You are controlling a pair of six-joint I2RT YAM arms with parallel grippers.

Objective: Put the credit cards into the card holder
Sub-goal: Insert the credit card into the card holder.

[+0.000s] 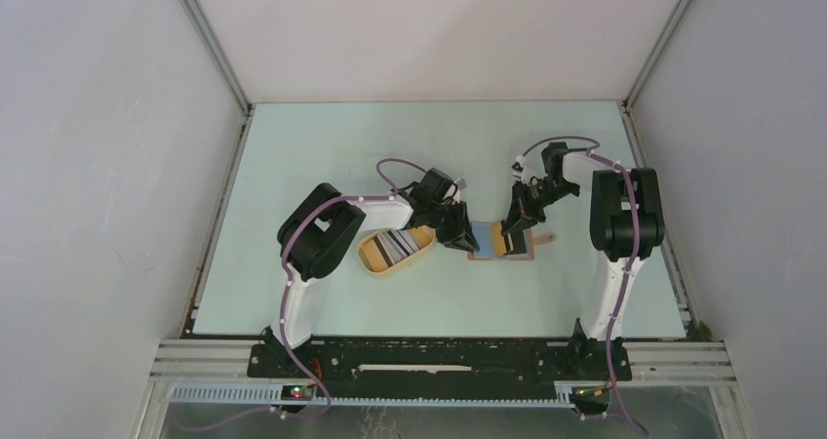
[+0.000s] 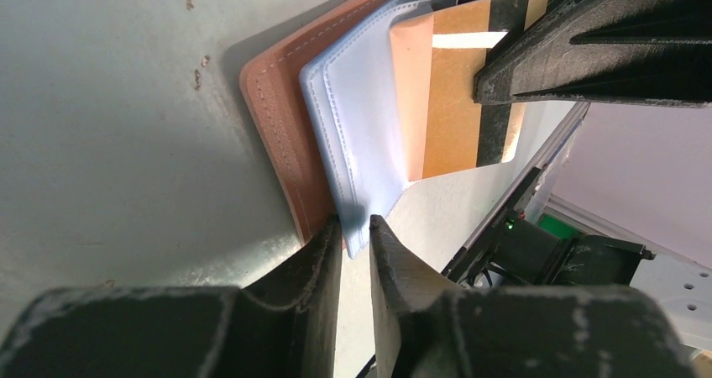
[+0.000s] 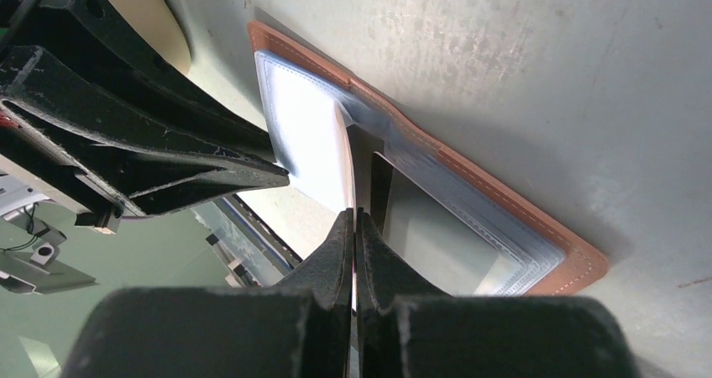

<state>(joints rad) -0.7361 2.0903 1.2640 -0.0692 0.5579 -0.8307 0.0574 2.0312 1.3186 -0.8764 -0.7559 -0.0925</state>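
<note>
Lying open and flat on the pale green counter (image 1: 322, 146), the brown card holder (image 1: 522, 251) sits near the middle, just to the right of a yellow oval tray (image 1: 369, 259). The inside of the card holder is light blue. The tray holds a pile of credit cards (image 1: 398, 246) that looks striped in black, white and tan. The left hand (image 2: 356, 229) reaches over from the tray side. Its two fingers are pinching the edge of a light blue flap of the card holder, with only a thin gap between them. The brown cover lies under that flap, flat on the counter. The right hand (image 3: 353, 220) comes in from the other side, and its fingers are pressed tight together on one tan card (image 2: 449, 109). This card has a black stripe and a small white strip on it. From the right wrist view you see only its thin edge, sticking out past the fingertips. The card is held up on its edge over the blue inside. Its far end is at the blue lining, near the middle of the card holder. I cannot tell if it has gone into a pocket. The two hands are very close, with the tip of the left hand just beside the card.
</note>
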